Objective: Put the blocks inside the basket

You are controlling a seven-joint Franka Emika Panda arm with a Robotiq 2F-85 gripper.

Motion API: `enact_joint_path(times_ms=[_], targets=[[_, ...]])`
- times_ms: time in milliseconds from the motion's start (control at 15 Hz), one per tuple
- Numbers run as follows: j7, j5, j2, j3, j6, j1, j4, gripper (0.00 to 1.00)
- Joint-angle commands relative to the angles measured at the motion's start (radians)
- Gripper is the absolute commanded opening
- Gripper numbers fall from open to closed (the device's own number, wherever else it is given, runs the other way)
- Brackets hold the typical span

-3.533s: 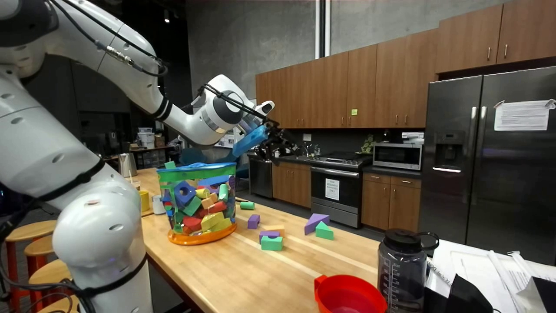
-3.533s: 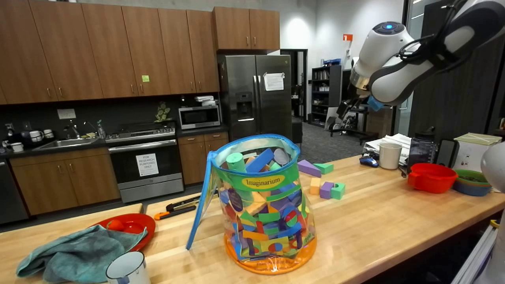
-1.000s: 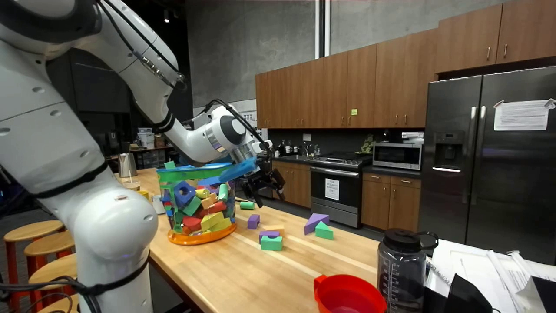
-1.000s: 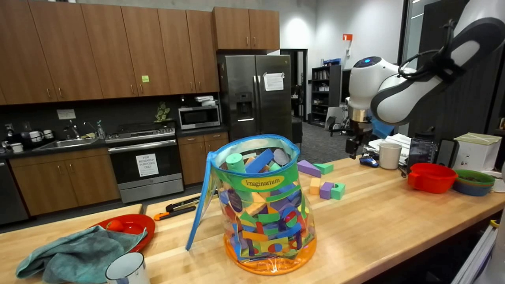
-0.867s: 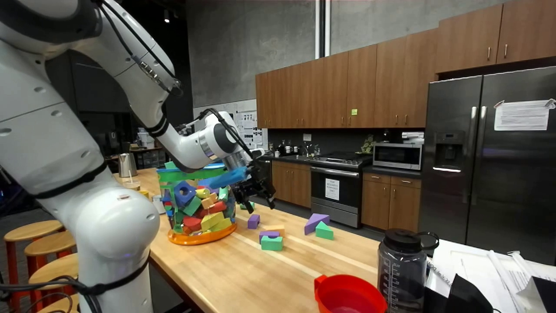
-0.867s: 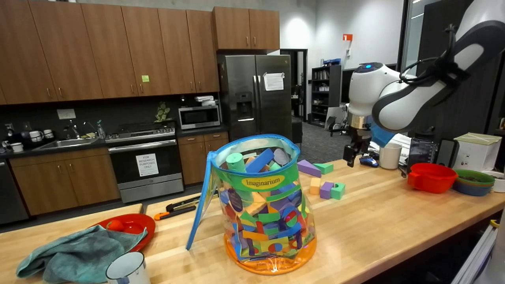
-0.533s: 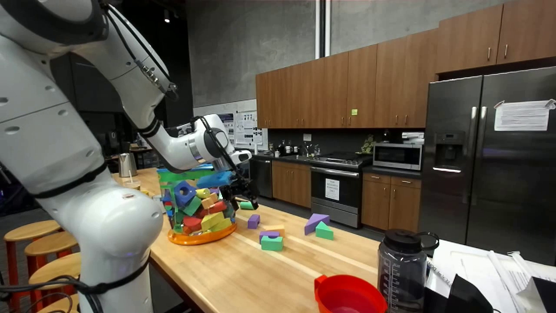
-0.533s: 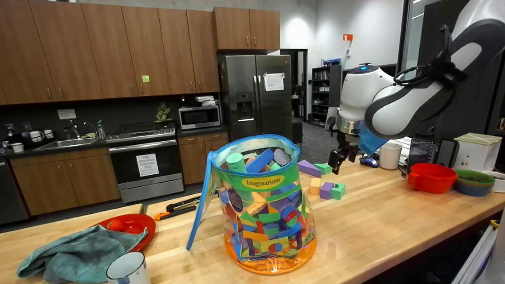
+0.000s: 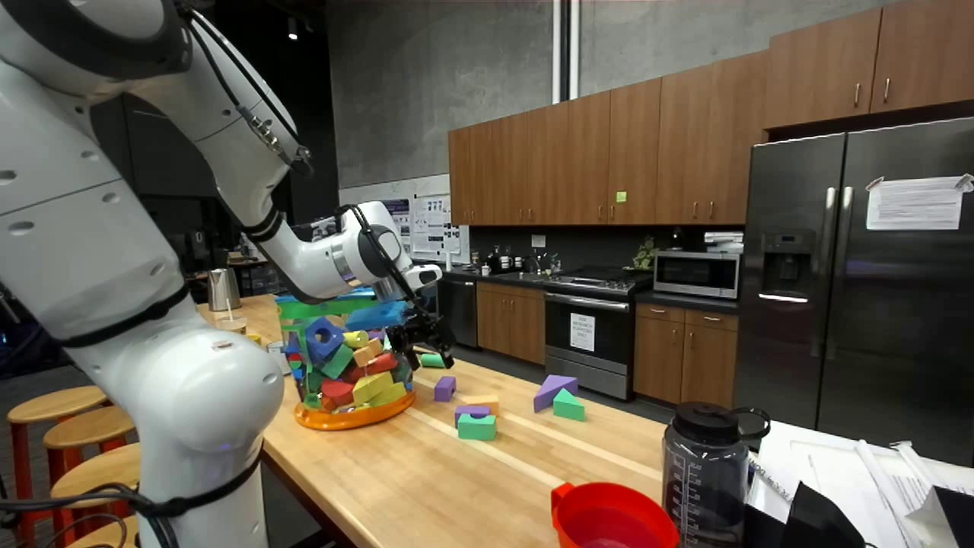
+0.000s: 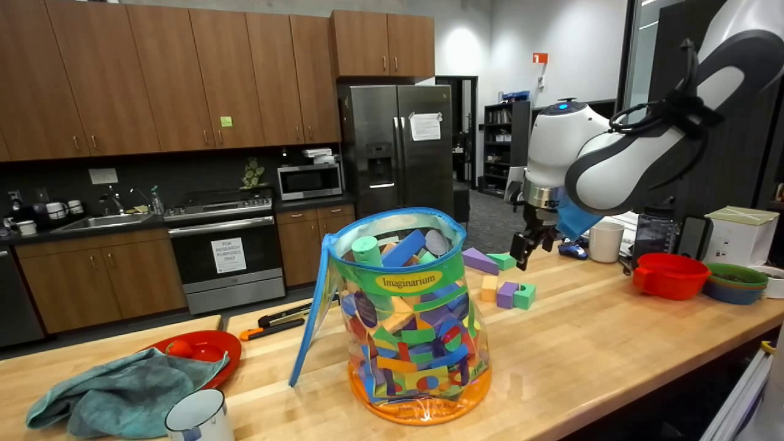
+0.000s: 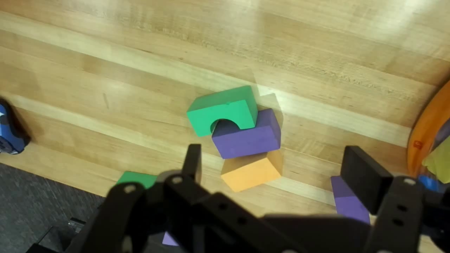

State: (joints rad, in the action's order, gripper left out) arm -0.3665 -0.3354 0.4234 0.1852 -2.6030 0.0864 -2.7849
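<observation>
Counter (image 9: pixel 426 476), in an exterior view: basket (image 9: pixel 354 418) left of centre looks well filled, I count seven blocks (image 9: pixel 477 428) loose mid-frame to go, fingers (image 11: pixel 365 179) parted, empty.

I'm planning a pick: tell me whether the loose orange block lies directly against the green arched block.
No, in the wrist view a purple block lies between the orange block and the green arched block.

The tall clear plastic basket (image 10: pixel 407 282) is showing blue, green and orange bands; the arched green block (image 11: pixel 225 109) and triangular purple block (image 9: pixel 555 392) are displaying solid colours.
</observation>
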Motion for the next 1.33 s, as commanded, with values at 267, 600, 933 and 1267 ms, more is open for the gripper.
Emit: enact_joint_path(times_ms=[267,600,933,1267], targets=[[-0.073,-0.023,-0.16,-0.003,0.035,0.103,0.171,1.0],[-0.056,0.021,-0.244,-0.038,0.08,0.061,0.324,1.0],[-0.061,-0.001,-0.215,-0.051,0.058,0.044,0.277,1.0],[-0.125,-0.059,-0.312,-0.05,0.028,0.046,0.287,1.0]])
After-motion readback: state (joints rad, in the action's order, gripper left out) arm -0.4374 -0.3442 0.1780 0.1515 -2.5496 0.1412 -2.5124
